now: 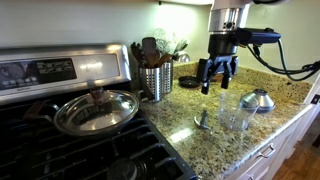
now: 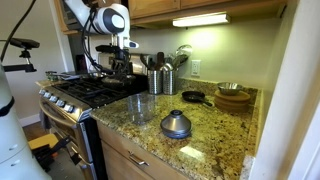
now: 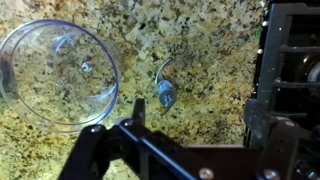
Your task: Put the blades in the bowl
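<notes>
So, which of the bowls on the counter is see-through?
The straight-sided bowl nearest the stove: the counter shows through it. The black dish and the metal bowl are opaque.

- Countertop [image 3: 200,40]: granite, tan ground with dense brown, black and cream speckle; fills the wrist view.
- Bowl [image 3: 30,100]: colourless and see-through, the speckle visible through it; left of the wrist view.
- Blades [image 3: 165,93]: dull grey metal, pale glints; centre of the wrist view.
- Gripper [image 1: 218,84]: black; upper right in an exterior view.
- Stove grates [image 1: 60,150]: black; lower left.
- Stove panel [image 1: 60,68]: brushed silver, dark display.
- Pan [image 1: 95,110]: bright silver.
- Utensil holder [image 1: 155,82]: silver, perforated.
- Domed lid [image 2: 176,124]: grey metal; lower centre in an exterior view.
- Wooden stand [image 2: 233,98]: mid brown.
- Small dish [image 2: 192,97]: black.
- Cabinet fronts [image 2: 150,160]: warm brown wood.
</notes>
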Available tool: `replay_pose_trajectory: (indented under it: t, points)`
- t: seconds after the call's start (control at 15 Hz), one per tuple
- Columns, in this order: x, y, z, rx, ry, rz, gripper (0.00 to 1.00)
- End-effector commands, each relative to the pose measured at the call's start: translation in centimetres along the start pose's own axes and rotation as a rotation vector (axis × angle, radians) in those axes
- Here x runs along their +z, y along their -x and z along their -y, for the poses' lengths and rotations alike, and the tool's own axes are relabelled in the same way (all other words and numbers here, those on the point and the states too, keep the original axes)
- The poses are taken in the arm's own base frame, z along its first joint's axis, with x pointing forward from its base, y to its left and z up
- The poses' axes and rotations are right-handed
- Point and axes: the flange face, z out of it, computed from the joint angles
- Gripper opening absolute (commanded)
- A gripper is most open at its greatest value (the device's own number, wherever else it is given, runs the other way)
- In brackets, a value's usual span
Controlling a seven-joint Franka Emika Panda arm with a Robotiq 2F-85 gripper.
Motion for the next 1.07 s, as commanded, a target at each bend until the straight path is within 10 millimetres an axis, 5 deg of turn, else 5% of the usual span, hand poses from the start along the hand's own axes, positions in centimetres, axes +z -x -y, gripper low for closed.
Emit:
replay_pose_trajectory:
  t: [0.0, 0.27, 0.47, 0.67, 1.0]
  points:
    - [2.1, -2.3, 1.4, 0.012, -0.008, 0.003, 1.00]
    - [4.4, -3.7, 2.1, 0.030, -0.018, 0.021, 0.99]
    - [5.8, -4.2, 2.3, 0.041, -0.021, 0.040, 0.82]
    - [6.7, -4.5, 2.0, 0.058, -0.024, 0.055, 0.77]
    - [7.4, -4.6, 0.9, 0.078, -0.016, 0.049, 0.91]
